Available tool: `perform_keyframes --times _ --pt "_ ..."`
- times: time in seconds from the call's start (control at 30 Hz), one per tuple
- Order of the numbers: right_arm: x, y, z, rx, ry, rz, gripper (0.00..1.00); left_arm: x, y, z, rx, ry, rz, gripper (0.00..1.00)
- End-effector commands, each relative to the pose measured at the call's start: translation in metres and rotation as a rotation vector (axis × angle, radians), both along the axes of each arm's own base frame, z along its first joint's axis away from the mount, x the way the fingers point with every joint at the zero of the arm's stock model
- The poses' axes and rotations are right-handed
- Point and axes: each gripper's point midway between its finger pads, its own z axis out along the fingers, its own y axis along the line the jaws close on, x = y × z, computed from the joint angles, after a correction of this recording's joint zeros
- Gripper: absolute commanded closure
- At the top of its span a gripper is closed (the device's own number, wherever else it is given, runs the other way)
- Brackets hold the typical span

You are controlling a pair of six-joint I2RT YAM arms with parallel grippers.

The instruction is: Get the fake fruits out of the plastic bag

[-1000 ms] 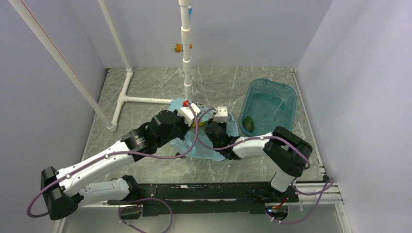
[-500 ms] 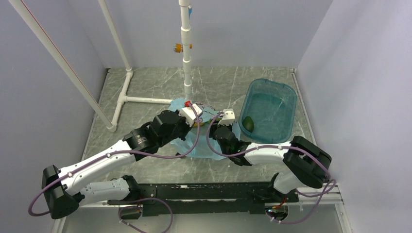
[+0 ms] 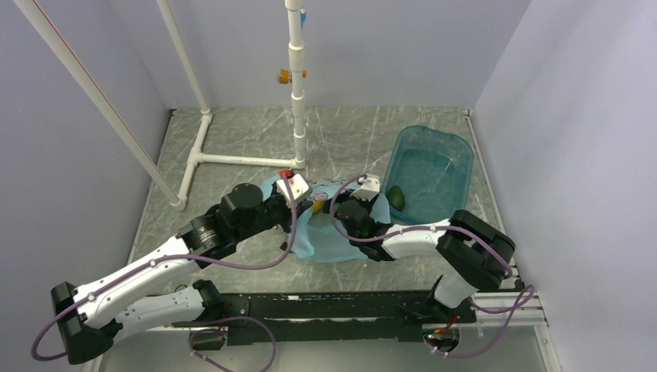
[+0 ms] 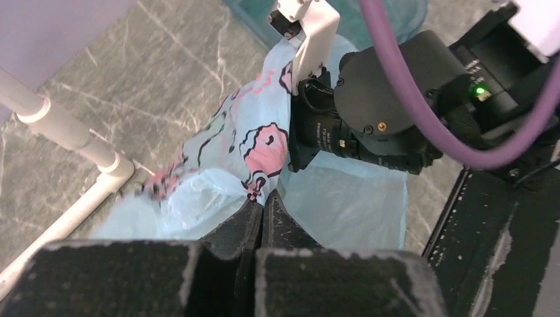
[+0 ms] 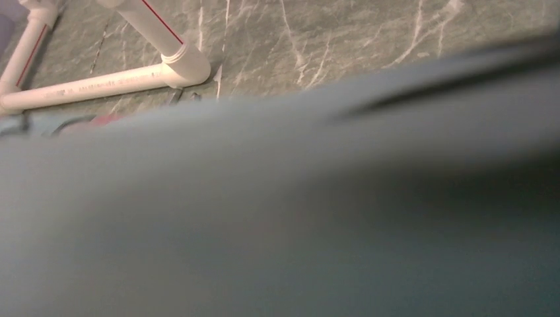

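Note:
The light blue plastic bag point(image 3: 335, 236) lies crumpled mid-table, its pink and dark print point(image 4: 267, 148) turned up. My left gripper point(image 4: 264, 206) is shut on a fold of it. The right gripper point(image 3: 346, 208) reaches into the bag from the right, and film hides its fingers. Blurred blue-grey plastic fills nearly all of the right wrist view. A small yellow-orange piece point(image 3: 318, 207) shows between the two wrists. A dark green oval fruit point(image 3: 396, 197) lies in the teal tub point(image 3: 457, 155).
A white pipe stand point(image 3: 298, 93) rises just behind the bag, with its T-shaped foot point(image 3: 225, 160) on the table to the left. A slanted white pole point(image 3: 101, 105) crosses the left side. White walls close in three sides.
The left arm has drawn back to the left and nearer, pulling the bag's fold with it. The right wrist has shifted right, toward the tub.

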Motion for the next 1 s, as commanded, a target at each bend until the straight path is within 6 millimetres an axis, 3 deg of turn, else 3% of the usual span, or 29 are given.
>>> perform_keyframes --times 0.0,0.17,0.33,0.5,0.7,0.97 --pt "-0.004 -0.010 0.022 0.177 -0.031 -0.059 0.12 -0.023 -0.004 0.045 -0.163 -0.083 -0.108 1.00" --pt "-0.005 -0.001 0.022 0.180 -0.037 -0.013 0.04 -0.023 -0.007 0.041 -0.143 -0.068 -0.119 1.00" --pt "-0.005 0.029 0.018 0.154 -0.056 0.128 0.03 -0.020 -0.012 0.031 -0.108 -0.042 -0.117 1.00" --pt "0.000 0.043 0.011 0.142 -0.075 0.171 0.01 -0.017 -0.013 0.025 -0.089 -0.031 -0.107 1.00" --pt "0.009 0.054 0.017 0.115 -0.120 0.182 0.01 -0.015 -0.012 0.024 -0.089 -0.039 -0.094 1.00" --pt "0.028 0.071 -0.011 -0.022 -0.078 0.177 0.01 -0.011 -0.008 0.024 -0.088 -0.052 -0.065 1.00"
